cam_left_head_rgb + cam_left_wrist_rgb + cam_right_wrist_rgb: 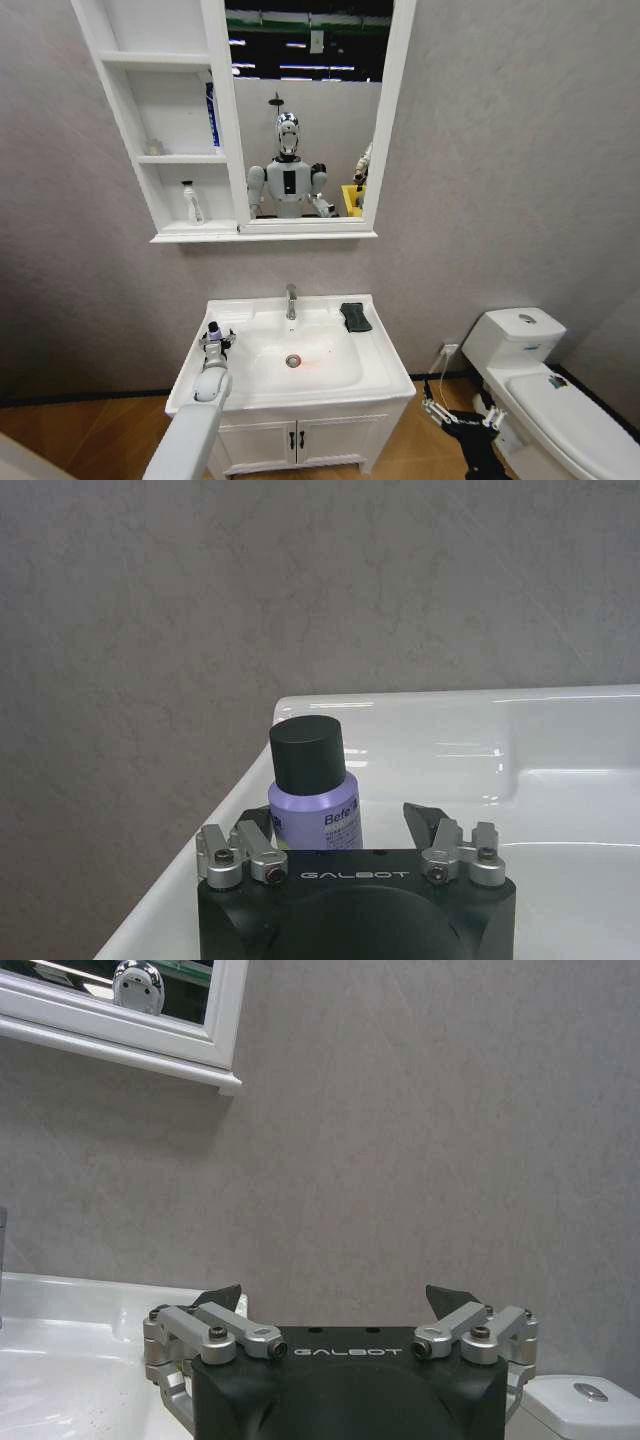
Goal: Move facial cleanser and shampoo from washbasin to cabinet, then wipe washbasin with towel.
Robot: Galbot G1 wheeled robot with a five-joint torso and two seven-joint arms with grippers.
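One purple bottle [314,790] between released left pincer [340,830] jaws; right pincer [335,1305] released; towel [355,317] beside faucet [291,300].

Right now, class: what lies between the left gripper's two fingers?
In the left wrist view, a purple bottle with a black cap stands between the open fingers of the left gripper, on the washbasin rim. No contact is visible.

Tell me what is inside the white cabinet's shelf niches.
White wall cabinet: a slim white bottle in the lowest niche, a blue container in the middle; its frame hides the rest.
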